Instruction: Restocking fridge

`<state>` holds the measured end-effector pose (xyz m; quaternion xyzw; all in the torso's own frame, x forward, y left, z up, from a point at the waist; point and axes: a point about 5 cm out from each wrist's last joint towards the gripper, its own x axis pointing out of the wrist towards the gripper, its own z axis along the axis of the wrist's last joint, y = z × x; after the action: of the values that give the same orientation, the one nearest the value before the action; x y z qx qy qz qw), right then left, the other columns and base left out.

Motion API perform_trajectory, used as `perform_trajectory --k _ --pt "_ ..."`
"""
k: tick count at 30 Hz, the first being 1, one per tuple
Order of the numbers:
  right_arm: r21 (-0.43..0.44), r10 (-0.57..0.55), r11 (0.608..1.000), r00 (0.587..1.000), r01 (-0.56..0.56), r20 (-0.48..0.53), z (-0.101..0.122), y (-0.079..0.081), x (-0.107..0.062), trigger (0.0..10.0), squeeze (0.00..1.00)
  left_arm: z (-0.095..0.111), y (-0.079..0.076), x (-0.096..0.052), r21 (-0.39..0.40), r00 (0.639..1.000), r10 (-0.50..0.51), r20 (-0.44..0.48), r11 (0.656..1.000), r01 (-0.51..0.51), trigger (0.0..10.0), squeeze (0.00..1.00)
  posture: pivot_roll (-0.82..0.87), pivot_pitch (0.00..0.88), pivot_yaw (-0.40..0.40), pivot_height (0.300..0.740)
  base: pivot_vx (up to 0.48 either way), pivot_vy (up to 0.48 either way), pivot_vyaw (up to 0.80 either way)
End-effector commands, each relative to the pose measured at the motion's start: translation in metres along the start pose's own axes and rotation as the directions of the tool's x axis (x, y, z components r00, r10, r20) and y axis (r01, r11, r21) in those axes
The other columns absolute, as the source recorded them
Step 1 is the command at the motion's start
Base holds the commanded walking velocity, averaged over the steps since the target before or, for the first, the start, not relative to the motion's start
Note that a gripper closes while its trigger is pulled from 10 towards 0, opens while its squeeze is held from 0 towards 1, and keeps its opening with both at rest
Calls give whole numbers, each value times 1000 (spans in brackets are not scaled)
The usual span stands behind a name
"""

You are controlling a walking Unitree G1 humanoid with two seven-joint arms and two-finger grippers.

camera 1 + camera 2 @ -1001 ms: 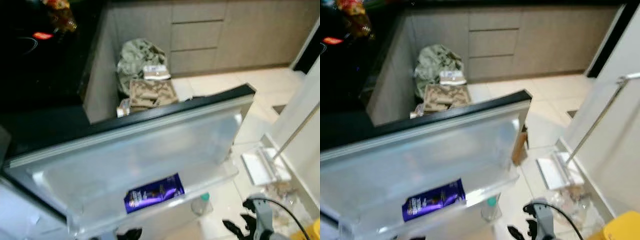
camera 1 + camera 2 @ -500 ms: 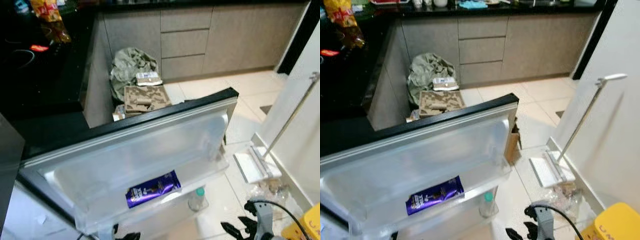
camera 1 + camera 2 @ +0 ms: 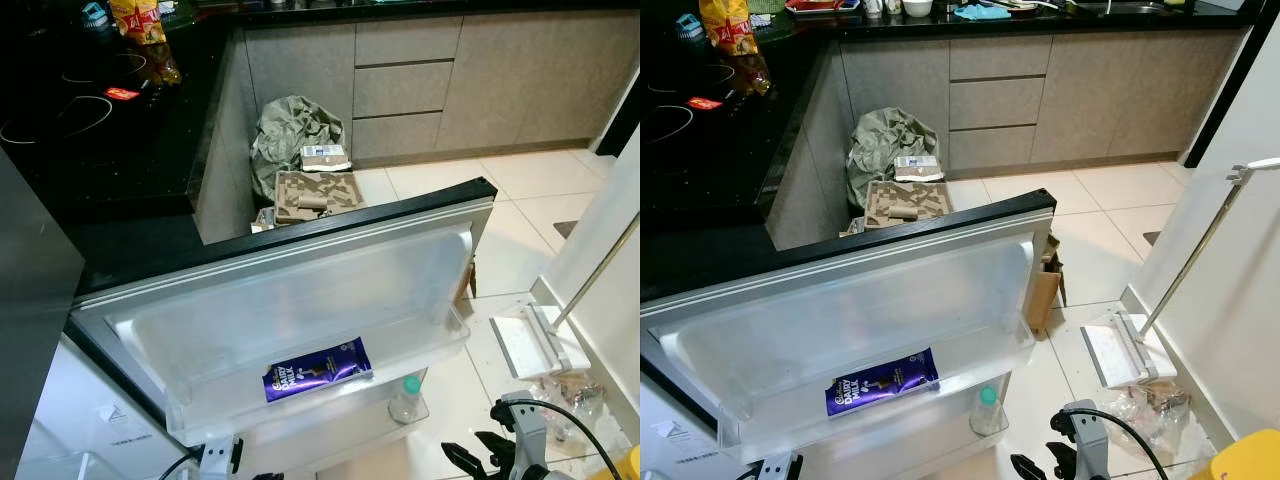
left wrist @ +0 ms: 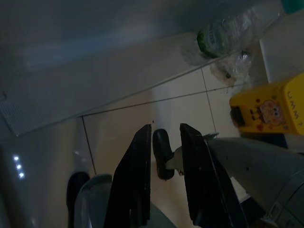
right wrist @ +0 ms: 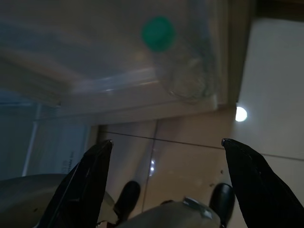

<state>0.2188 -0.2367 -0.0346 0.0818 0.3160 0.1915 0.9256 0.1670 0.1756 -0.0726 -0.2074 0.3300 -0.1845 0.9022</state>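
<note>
The fridge door (image 3: 300,232) stands swung open below me, its inner shelves facing up. A purple Dairy Milk chocolate bar (image 3: 317,368) lies in the door shelf. Just below it, a clear bottle with a green cap (image 3: 405,398) stands in the lower door rack. My right gripper (image 3: 478,458) hangs low at the bottom right, near the floor. In the right wrist view it is open (image 5: 166,141), its fingers wide apart and pointing towards the bottle (image 5: 183,71). In the left wrist view, my left gripper (image 4: 166,130) points at the floor tiles, fingers close together and holding nothing.
A white flat mop (image 3: 530,340) leans on the right wall, with a plastic bag (image 3: 1150,405) and a yellow box (image 3: 1250,455) beside it. Cardboard trays and a green bag (image 3: 300,130) lie by the cabinets. A black hob counter (image 3: 90,120) is at the left.
The camera has swung and steadied, so the picture is sharper and shifted. The chocolate bar and bottle keep their places in the door. The right gripper stays low at the right.
</note>
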Motion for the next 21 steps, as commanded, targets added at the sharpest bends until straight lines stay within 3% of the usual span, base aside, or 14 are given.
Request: perform_trajectory --k 1,4,6,13,18,21 --pt "28 -25 999 998 26 -62 -16 2 -3 10000 0 -9 5 -7 3 998 37 -50 999 -37 10000 0 -57 94 4 740 0 0 0" --pt "18 -31 999 995 33 -96 -23 3 -4 10000 0 -19 7 -10 9 991 72 -110 997 -71 10000 0 -57 94 4 740 0 0 0" --pt "26 -54 998 991 57 -121 -30 5 -5 10000 0 -39 6 -18 -23 975 110 -193 993 -117 10000 0 -56 93 3 740 0 0 0" --pt "48 -70 996 990 76 -125 -36 7 -6 10000 0 -55 12 -31 -99 955 194 -223 971 -220 10000 0 -59 92 6 740 0 0 0" --pt "47 -144 987 972 155 -185 -52 7 -10 10000 0 -57 18 -37 -147 947 237 -216 951 -271 10000 0 -59 87 2 740 0 0 0" --pt "61 -172 980 963 188 -208 -60 9 -12 10000 0 -59 18 -38 -142 941 250 -229 947 -287 10000 0 -58 82 0 740 0 -452 0"
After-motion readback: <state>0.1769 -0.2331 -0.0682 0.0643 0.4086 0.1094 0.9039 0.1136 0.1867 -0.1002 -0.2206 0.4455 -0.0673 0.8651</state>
